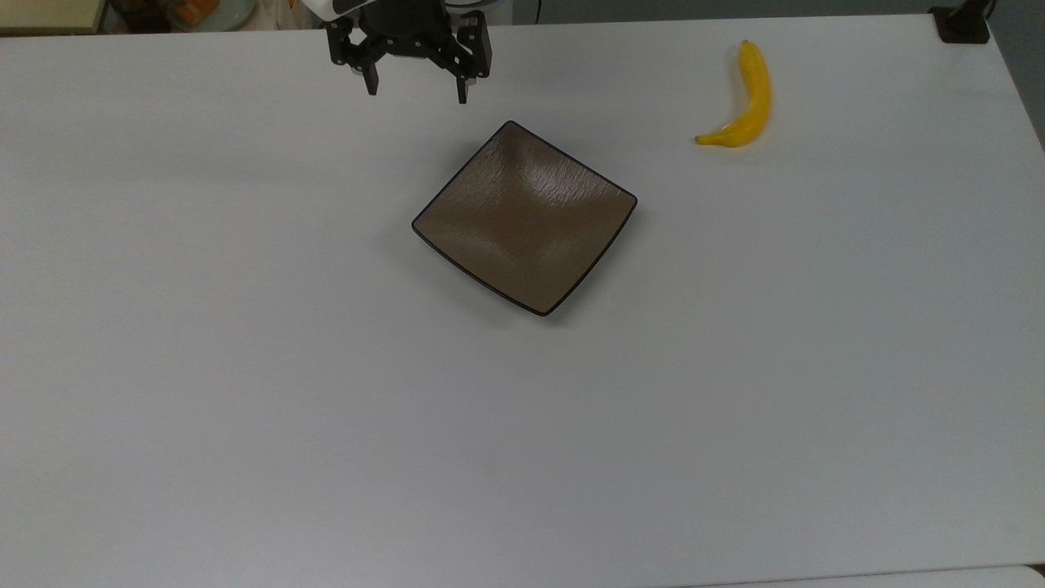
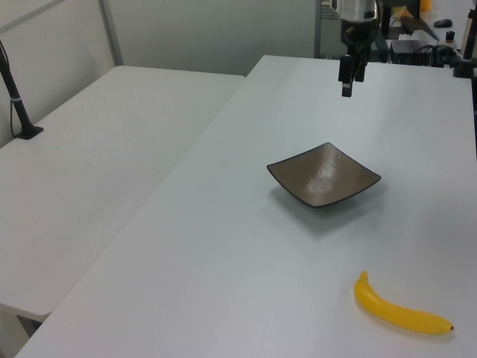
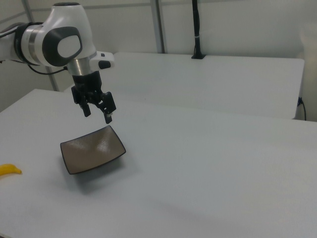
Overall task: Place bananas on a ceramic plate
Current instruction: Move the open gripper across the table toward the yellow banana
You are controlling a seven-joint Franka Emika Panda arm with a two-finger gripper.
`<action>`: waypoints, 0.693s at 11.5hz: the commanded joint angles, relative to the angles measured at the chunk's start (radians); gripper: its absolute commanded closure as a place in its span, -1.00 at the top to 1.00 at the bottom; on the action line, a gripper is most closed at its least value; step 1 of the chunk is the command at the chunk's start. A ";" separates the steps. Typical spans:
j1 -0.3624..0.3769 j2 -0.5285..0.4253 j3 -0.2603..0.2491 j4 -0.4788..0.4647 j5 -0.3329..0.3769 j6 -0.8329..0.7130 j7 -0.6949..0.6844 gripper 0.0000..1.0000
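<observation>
The tool [image 1: 416,88] is hanging above the tabletop [image 1: 245,367] with its fingers spread wide, gripping nothing. The banana [image 1: 744,102] is lying well apart toward the top view's right, its long axis running roughly up-down there, close to the far edge. The ceramic plate [image 1: 524,217] is sitting bare between them, nearer the tool. Open room is surrounding the banana on every side.

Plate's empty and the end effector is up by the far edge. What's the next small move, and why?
Probably carry the end effector across toward the top view's right until it hangs over the banana. It is open and holds nothing, the ceramic plate is bare, and the banana lies apart on the table, untouched.
</observation>
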 commanded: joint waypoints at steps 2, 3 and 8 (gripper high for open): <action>-0.019 -0.050 0.010 -0.018 0.028 -0.018 0.011 1.00; -0.030 -0.053 0.013 -0.015 0.063 -0.012 0.047 1.00; -0.054 -0.122 0.164 -0.092 0.100 -0.015 0.171 1.00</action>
